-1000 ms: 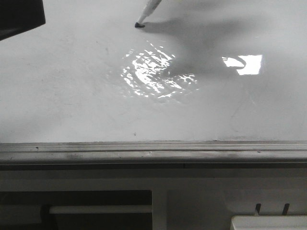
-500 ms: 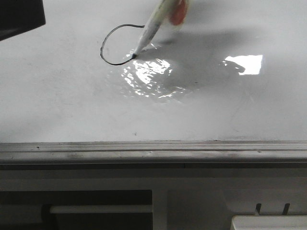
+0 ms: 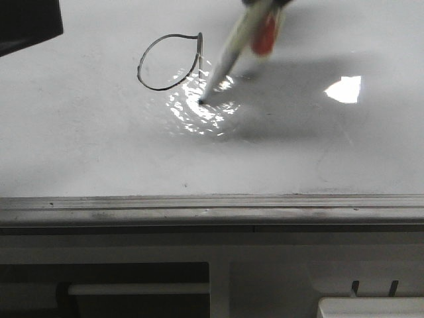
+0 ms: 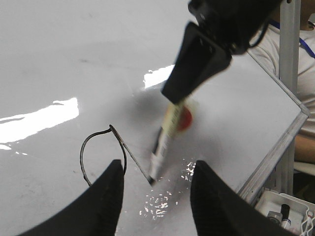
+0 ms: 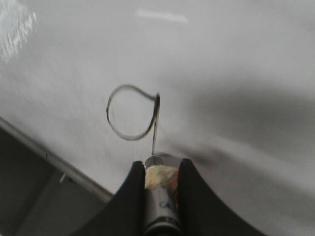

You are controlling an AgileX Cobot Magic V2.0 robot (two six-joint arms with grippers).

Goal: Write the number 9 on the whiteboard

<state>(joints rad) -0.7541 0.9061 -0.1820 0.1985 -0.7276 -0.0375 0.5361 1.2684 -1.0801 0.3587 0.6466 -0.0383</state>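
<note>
The whiteboard (image 3: 99, 146) is glossy white with a glare patch and a grey edge rail (image 3: 212, 212). The number 9 (image 3: 140, 69) is a dark oval loop with a straight tail running toward the rail. It also shows in the left wrist view (image 4: 130, 153) and the right wrist view (image 5: 108, 110). My right gripper (image 5: 158, 164) is shut on a marker (image 3: 228, 53), tilted, with its tip (image 3: 201, 101) on the board at the tail's end. My left gripper (image 4: 155, 167) is open and empty, held off well to the left, away from the marker tip.
A dark object (image 3: 26, 23) fills the front view's upper left corner. A white box corner (image 3: 371, 308) and a white bar (image 3: 139, 289) lie below the rail. In the left wrist view a person (image 4: 300, 73) stands past the board's edge, above a tray of markers (image 4: 288, 216).
The marker went round to close the loop, then moved toward the rail, drawing the straight tail. The right gripper has come lower into the front view.
</note>
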